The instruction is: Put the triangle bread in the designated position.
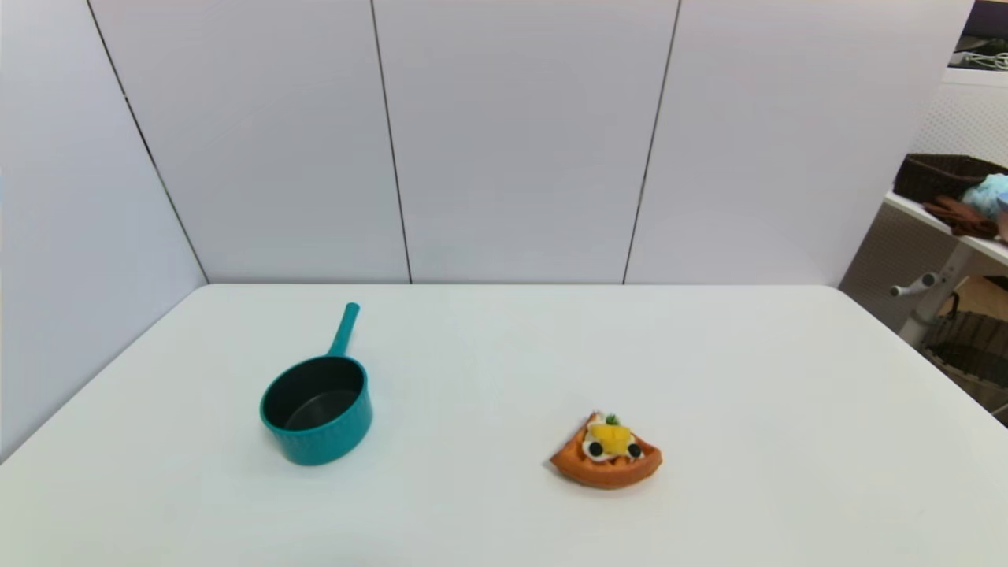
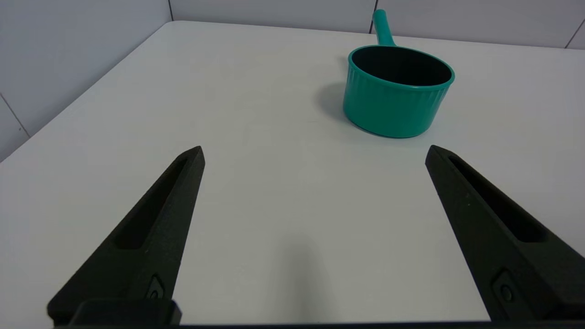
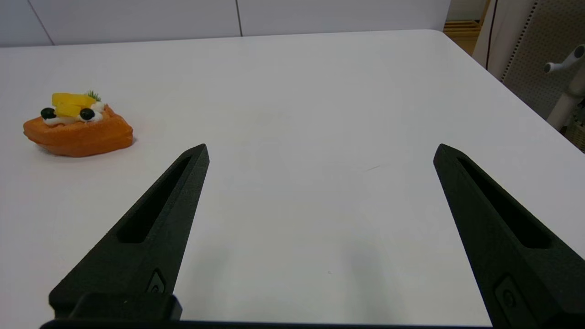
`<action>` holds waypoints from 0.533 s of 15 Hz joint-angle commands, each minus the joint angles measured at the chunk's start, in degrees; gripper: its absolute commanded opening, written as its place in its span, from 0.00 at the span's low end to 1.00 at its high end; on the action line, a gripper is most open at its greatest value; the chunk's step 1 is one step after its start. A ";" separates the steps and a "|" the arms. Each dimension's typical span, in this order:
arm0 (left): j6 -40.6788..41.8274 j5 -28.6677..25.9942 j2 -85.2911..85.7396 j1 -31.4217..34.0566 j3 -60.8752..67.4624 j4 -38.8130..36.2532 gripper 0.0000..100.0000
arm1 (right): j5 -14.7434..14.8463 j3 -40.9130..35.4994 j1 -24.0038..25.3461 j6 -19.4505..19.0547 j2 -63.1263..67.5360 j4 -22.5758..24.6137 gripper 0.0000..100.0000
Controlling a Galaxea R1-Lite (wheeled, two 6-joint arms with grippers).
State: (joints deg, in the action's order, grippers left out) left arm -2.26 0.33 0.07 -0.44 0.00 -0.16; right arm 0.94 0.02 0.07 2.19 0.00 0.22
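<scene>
Bread first: the triangle bread (image 1: 605, 455) lies flat on the white table (image 1: 504, 354), in the lower middle of the head picture, a bit to the right. Its cream, yellow chunk and two black dots face up, and its round crust edge points toward me. Nothing touches it. In my right wrist picture it sits at the left edge, well apart from my fingers.

My right gripper (image 3: 320, 153) hangs low over bare table with its fingers spread wide and nothing between them. I think it waits like this so it can slide over to the bread and close on it from the sides. It is the arm nearer the bread, so I guess this one will do the picking.

My left gripper (image 2: 313, 153) is also spread wide and holds nothing. It points toward the teal saucepan (image 1: 317, 409), which stands upright in the lower left of the head picture, with its handle pointing away toward the wall. The pan is well apart from the bread.

Neither arm shows in the head picture, so both are pulled back near me.

The designated position has no mark on the table, so I cannot tell where it is.

I see no brand, label or writing on anything.
</scene>
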 commanded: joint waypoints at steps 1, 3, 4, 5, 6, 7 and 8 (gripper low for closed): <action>-0.03 0.02 -0.07 0.00 0.00 -0.02 1.00 | 0.03 -0.02 0.01 0.00 0.00 0.04 1.00; -0.03 0.02 -0.07 0.00 0.00 -0.02 1.00 | -0.06 -0.02 0.01 0.00 0.00 0.04 1.00; -0.03 0.02 -0.07 0.00 0.00 -0.11 1.00 | -0.06 -0.02 0.01 0.00 0.00 0.04 1.00; -1.08 0.02 -0.07 0.09 0.00 -0.19 1.00 | -0.06 -0.02 0.01 0.00 0.00 0.04 1.00; -1.96 0.11 -0.07 0.26 0.00 -0.19 1.00 | 0.03 -0.02 0.01 0.00 0.00 0.04 1.00; -1.88 0.11 -0.07 0.26 0.00 -0.11 1.00 | 0.03 -0.02 0.01 0.00 0.09 0.04 1.00; -1.88 0.20 -0.60 0.26 0.00 -0.11 1.00 | -0.06 -0.02 0.01 0.00 0.00 0.04 1.00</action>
State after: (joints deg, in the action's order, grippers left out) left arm -4.11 0.40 0.05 -0.22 0.00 -0.27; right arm 0.94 0.00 0.07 2.19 0.00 0.27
